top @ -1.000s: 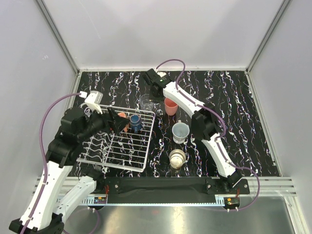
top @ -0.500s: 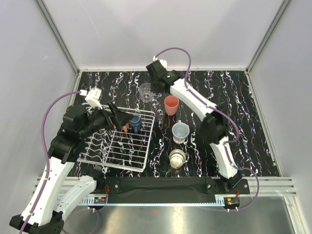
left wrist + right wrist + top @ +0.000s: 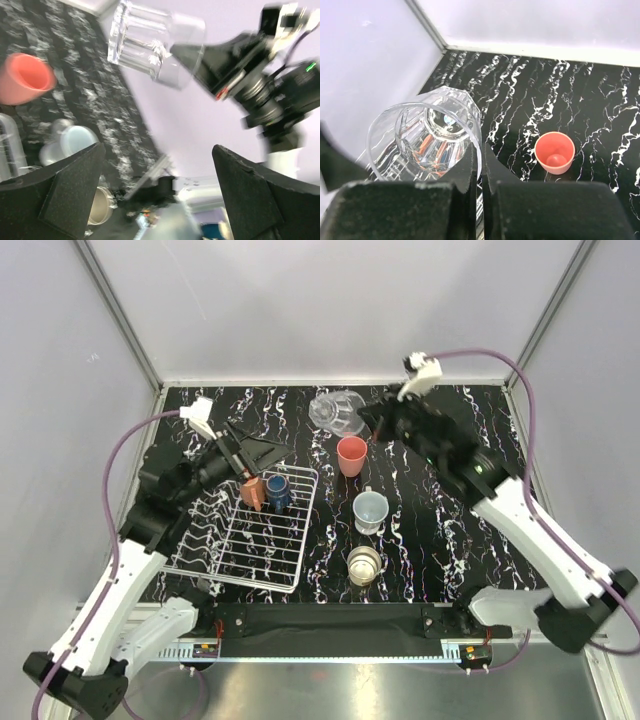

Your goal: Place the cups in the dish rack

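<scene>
My right gripper [image 3: 372,418] is shut on the rim of a clear glass [image 3: 337,412] and holds it tilted in the air above the far table; the right wrist view shows its fingers [image 3: 470,172] pinching the glass [image 3: 427,135]. My left gripper [image 3: 272,450] is open and empty above the far edge of the white wire dish rack [image 3: 215,560]. A salmon mug [image 3: 252,492] and a dark blue cup [image 3: 278,490] stand in the rack. The coral-red tumbler [image 3: 351,455], pale blue-white mug [image 3: 370,511] and beige cup [image 3: 364,564] stand on the table. The second clear glass is not visible.
The left wrist view looks across at the held glass [image 3: 150,47], the right gripper [image 3: 200,60], the tumbler [image 3: 25,77], the pale mug [image 3: 70,142] and the beige cup [image 3: 100,212]. Grey walls enclose the black marbled table [image 3: 480,510].
My right gripper lifted the clear glass off the table and pulled back right. My left gripper let go of the salmon mug in the rack and rose away from it.
</scene>
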Controlling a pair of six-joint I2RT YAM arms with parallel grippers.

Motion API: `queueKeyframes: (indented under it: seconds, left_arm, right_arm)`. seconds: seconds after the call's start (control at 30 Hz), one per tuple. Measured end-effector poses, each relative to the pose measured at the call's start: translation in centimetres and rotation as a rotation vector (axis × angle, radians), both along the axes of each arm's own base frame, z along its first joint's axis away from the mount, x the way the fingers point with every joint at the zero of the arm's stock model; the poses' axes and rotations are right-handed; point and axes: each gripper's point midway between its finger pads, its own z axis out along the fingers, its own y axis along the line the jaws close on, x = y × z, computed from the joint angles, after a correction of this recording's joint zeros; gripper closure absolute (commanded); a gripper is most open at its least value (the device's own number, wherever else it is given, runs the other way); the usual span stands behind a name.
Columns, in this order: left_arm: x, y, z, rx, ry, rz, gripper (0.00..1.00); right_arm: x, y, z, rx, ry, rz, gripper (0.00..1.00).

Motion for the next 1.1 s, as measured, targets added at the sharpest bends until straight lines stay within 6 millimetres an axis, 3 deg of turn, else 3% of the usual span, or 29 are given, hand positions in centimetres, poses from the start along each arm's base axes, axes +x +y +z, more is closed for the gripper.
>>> queueKeyframes:
  seconds: [0.23,0.4,0.6,0.7,0.87,1.1]
  left_arm:
    - [-1.1,-5.3,0.5,-0.213,0.136,-0.189,0.04]
    - [-3.2,-8.1,2.1,-0.353,0.227,-0.296,0.03]
    - [-3.2,-8.0,4.0,-0.505,0.308,-0.305,0.01]
    - [-2.8,-8.0,4.1,-0.549,0.370,-0.298,0.01]
    - [-2.1,-8.8,3.7,-0.572,0.446,-0.295,0.01]
    - [-2.4,-9.4,4.5,-0.579,0.447,-0.314,0.04]
  right_arm:
    - [-4.7,-1.8,-1.1,0.048,-0.140,0.115,1.00]
    - [-6.7,-2.1,0.1,0.091,-0.237,0.171,1.00]
    - [-9.2,-2.7,3.5,0.158,-0.368,0.237,1.00]
    - [-10.2,-2.8,4.1,0.175,-0.406,0.264,1.00]
    - [-11.5,-2.2,3.9,0.182,-0.441,0.342,1.00]
    - [-12.0,-1.3,3.3,0.177,-0.442,0.400,1.00]
